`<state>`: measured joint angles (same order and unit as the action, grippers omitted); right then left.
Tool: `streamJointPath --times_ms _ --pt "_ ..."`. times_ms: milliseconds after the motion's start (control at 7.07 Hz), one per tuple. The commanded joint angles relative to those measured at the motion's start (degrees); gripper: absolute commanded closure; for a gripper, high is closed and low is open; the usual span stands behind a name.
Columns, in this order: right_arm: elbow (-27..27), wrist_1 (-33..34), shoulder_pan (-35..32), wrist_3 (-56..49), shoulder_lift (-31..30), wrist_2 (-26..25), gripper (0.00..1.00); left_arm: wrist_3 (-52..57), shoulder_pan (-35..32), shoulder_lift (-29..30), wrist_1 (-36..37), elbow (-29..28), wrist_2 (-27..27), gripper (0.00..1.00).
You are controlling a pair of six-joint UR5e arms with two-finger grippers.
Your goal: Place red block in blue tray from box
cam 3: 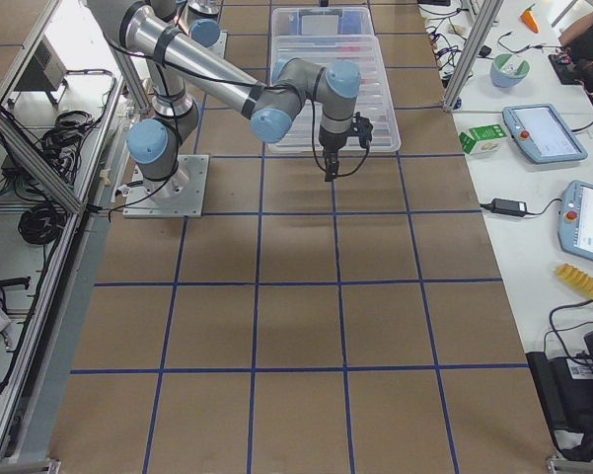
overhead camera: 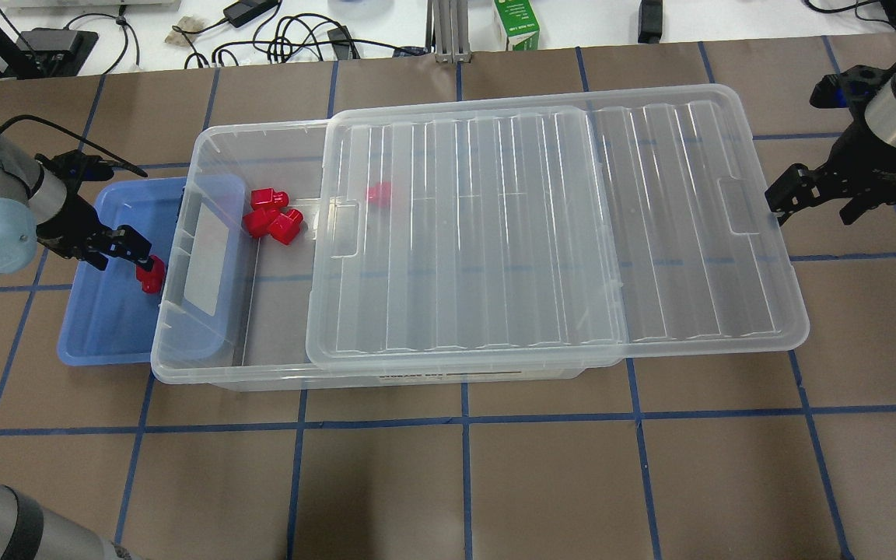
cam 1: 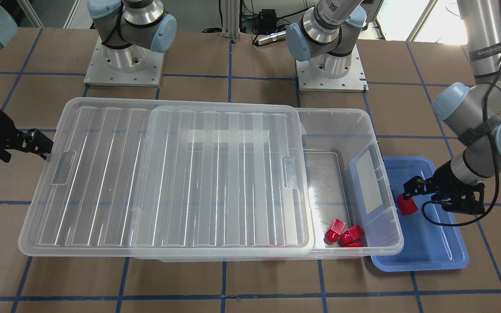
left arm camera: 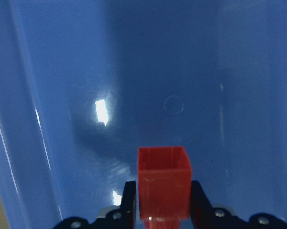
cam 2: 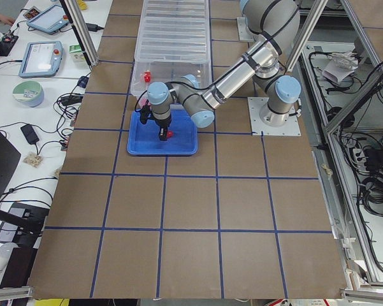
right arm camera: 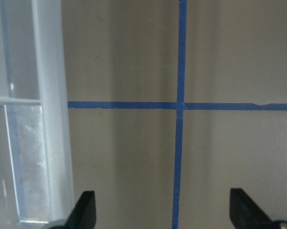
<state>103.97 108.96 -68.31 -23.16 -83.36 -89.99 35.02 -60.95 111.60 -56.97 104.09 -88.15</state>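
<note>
My left gripper (cam 1: 408, 191) is opening to release a red block (cam 1: 407, 204) just over the blue tray (cam 1: 429, 248), close to the box's end wall. The left wrist view shows the block (left arm camera: 163, 181) between the fingers (left arm camera: 127, 200) above the tray floor (left arm camera: 157, 71). The overhead view shows the same gripper (overhead camera: 141, 260), block (overhead camera: 151, 275) and tray (overhead camera: 106, 327). The clear box (cam 1: 376, 143) has its ribbed lid (cam 1: 168, 174) slid aside, and several more red blocks (cam 1: 344, 233) lie in its open end. My right gripper (overhead camera: 778, 198) is open at the lid's far edge.
One more red block (overhead camera: 378, 194) shows through the lid (overhead camera: 541, 233) in the overhead view. The arm bases (cam 1: 124, 65) stand behind the box. The brown table (cam 1: 233, 287) carries a blue tape grid. The lid overhangs the box (overhead camera: 215, 155) toward my right gripper (cam 1: 37, 145).
</note>
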Motion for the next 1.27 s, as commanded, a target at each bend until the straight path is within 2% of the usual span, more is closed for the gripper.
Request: streamJointPath --times_ms 0,283,566,848,1131 --pt "0.1 0.5 -4.3 2.9 0.1 0.1 0.0 -0.7 -0.7 -4.7 -7.6 -3.7 -1.9 0.04" --pt "0.1 1.1 -10.1 6.7 0.2 0.1 0.0 -1.1 -3.9 -9.8 -19.3 -10.0 -2.5 0.04" --pt "-0.1 1.8 -15.2 12.1 0.2 0.8 0.0 -14.0 -14.0 -15.1 -25.4 -12.6 -2.3 0.0" --pt "0.0 1.7 -16.4 12.7 0.1 1.0 0.0 -15.2 -20.9 -19.8 -28.0 -12.4 -2.4 0.0" --pt "-0.7 1.9 -16.8 12.4 0.2 0.9 0.0 -21.7 -25.2 -21.6 -29.2 -12.4 -1.7 0.0"
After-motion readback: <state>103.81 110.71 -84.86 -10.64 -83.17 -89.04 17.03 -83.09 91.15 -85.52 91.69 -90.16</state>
